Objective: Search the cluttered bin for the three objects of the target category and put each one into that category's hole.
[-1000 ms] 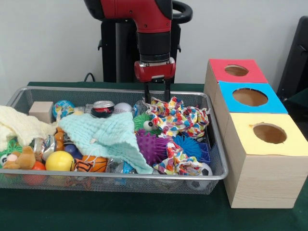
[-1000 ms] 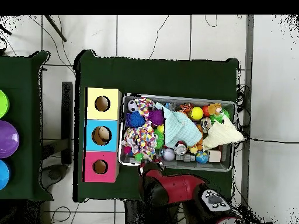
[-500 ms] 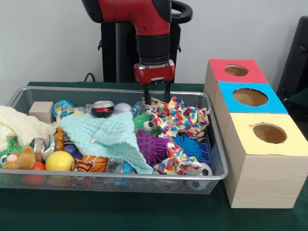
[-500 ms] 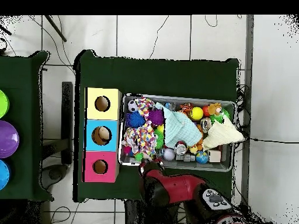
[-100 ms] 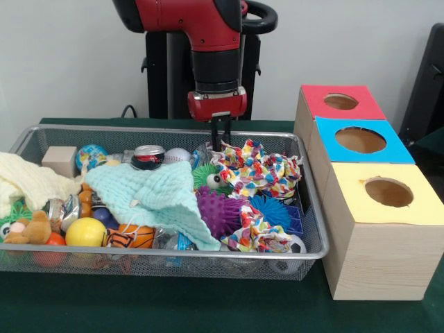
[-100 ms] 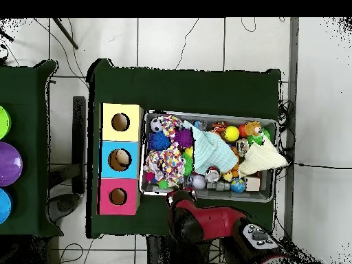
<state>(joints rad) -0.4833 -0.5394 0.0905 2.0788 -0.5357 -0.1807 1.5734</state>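
Over the bin's [image 5: 316, 239] far edge I see my gripper [image 5: 220, 136] with fingers closed on the edge of a crumpled cloth [image 5: 258, 168] in bright, many-coloured triangles, draped over spiky balls [image 5: 216, 211] at the bin's box-side end.

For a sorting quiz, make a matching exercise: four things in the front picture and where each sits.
Things:
1. yellow ball
2. red-topped box
3. wooden block
4. purple spiky ball

Places:
A. far left corner of the bin
B. middle of the bin, beside the mint cloth
C. farthest in the row of boxes
D. near left of the bin

Pairs: 1-D, 2-C, 3-A, 4-B
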